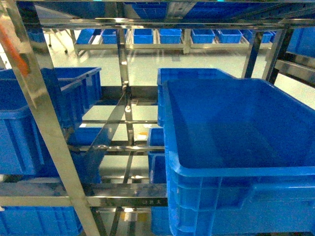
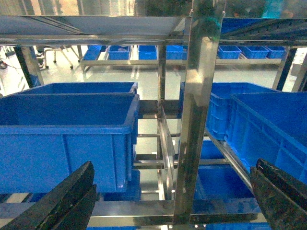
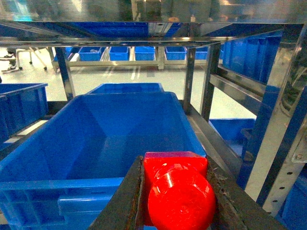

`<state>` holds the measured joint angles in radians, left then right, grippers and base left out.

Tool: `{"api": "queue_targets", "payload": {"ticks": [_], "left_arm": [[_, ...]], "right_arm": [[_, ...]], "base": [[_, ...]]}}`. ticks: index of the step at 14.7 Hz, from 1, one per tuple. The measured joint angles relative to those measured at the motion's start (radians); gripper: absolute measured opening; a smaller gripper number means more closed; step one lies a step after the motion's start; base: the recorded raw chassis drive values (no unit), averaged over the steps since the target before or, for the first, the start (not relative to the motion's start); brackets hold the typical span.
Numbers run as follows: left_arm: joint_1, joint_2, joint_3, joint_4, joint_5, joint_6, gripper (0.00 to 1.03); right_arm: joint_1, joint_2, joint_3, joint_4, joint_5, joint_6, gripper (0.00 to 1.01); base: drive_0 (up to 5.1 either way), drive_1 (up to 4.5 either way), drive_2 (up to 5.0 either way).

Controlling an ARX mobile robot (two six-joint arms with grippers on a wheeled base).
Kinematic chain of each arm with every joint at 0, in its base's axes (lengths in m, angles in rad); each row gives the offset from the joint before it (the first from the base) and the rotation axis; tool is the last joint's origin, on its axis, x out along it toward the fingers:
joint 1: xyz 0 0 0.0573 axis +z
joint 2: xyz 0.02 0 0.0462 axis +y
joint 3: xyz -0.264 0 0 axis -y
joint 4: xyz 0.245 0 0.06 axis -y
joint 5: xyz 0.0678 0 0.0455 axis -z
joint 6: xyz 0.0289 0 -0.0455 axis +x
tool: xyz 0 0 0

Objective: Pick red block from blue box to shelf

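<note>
While we carry the small glossy red plastic block clamped between the right gripper fingers, just short of the near rim of a large blue ribbed crate on the shiny stainless-steel shelf, a nudge against that rim or an upright could twist it loose. One block; crates number perhaps ten, though far ones blur. Our left gripper hangs wide and empty.

open crate ahead, shelf uprights flanking
</note>
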<state>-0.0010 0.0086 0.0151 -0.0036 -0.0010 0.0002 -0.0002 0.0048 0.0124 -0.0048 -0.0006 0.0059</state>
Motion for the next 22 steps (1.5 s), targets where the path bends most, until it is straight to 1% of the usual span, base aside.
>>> {"api": "queue_targets", "payload": {"ticks": [20,21,22], "left_arm": [[0.000,0.000,0.000,0.000,0.000,0.000,0.98],[0.000,0.000,0.000,0.000,0.000,0.000,0.98],[0.000,0.000,0.000,0.000,0.000,0.000,0.98]], "right_arm": [[0.000,0.000,0.000,0.000,0.000,0.000,0.27],[-0.007,0.049,0.032,-0.106,-0.056,-0.057,0.27],[0.011,0.195,0.069,-0.090,-0.065,-0.110,0.27]], "base": [[0.0,0.00,0.0],[0.0,0.00,0.0],[0.0,0.00,0.0]]}}
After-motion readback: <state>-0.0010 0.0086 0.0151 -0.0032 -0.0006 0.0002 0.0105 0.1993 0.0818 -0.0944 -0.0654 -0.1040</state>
